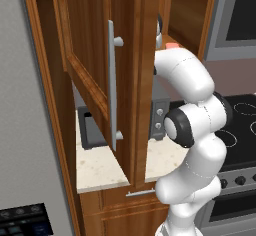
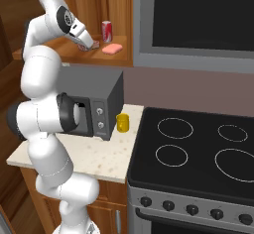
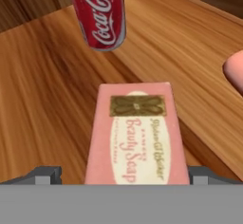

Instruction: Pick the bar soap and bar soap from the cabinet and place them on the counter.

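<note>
A salmon-pink bar soap [image 3: 135,137], in a wrapper printed "Beauty Soap", lies flat on the wooden shelf [image 3: 47,85] of the cabinet [image 1: 85,40]. My gripper [image 3: 126,175] is open and low over its near end, one fingertip on each side. In the right base view the gripper [image 2: 91,44] reaches into the cabinet over the shelf. A second pink bar soap [image 2: 112,48] lies just right of it and shows at the hand view's right edge [image 3: 235,69]. The beige counter [image 2: 99,158] lies below.
A red cola can [image 3: 102,14] stands upright just behind the boxed soap. The cabinet door with its silver handle [image 1: 112,85] hangs open on the left. A microwave [image 2: 94,104] and a yellow object [image 2: 122,123] sit on the counter, beside the black stovetop [image 2: 198,148].
</note>
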